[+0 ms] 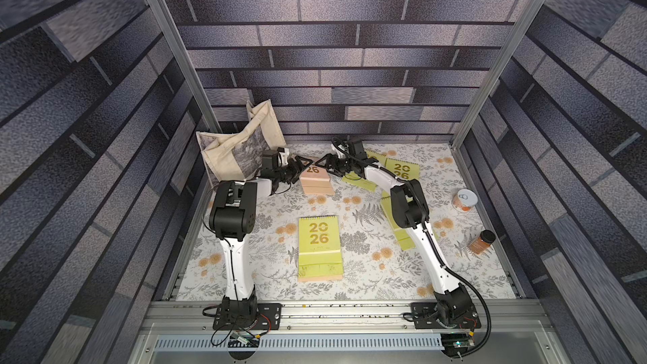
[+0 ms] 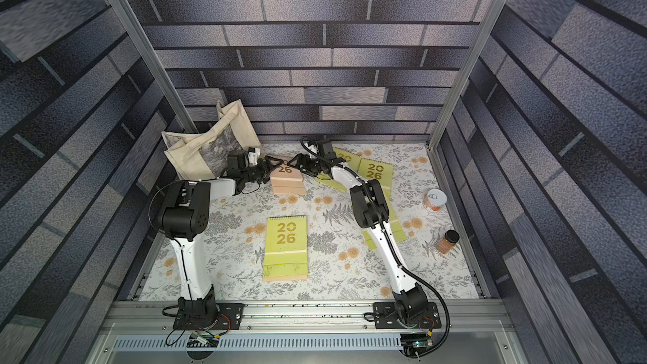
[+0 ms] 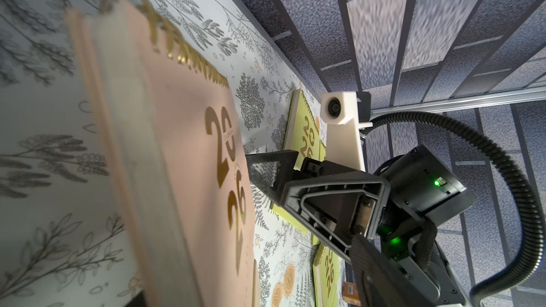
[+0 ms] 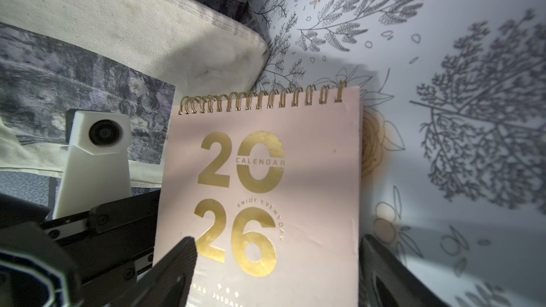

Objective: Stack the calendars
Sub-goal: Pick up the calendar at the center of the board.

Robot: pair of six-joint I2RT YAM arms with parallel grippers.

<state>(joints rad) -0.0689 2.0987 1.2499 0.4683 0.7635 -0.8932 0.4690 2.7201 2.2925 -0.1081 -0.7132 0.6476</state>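
A peach-pink calendar (image 1: 317,182) (image 4: 266,187) with a gold "2026" cover lies at the back of the table. Both grippers meet over its spiral end. My left gripper (image 1: 304,163) (image 3: 248,270) comes from the left, jaws apart with the calendar (image 3: 189,149) between them. One of its fingers (image 3: 369,261) stands clear of the cover. My right gripper (image 1: 321,165) (image 4: 277,270) is open. One finger hangs over the cover and the other sits beside its edge. A lime-green calendar (image 1: 319,239) lies front centre on a peach one (image 1: 320,277). Several green calendars (image 1: 402,169) lie at the back right.
A cream tote bag (image 1: 238,155) leans in the back left corner, close behind the left wrist. A white tin (image 1: 464,200) and an orange spice jar (image 1: 481,241) stand near the right wall. A green calendar (image 1: 406,243) lies partly under the right arm.
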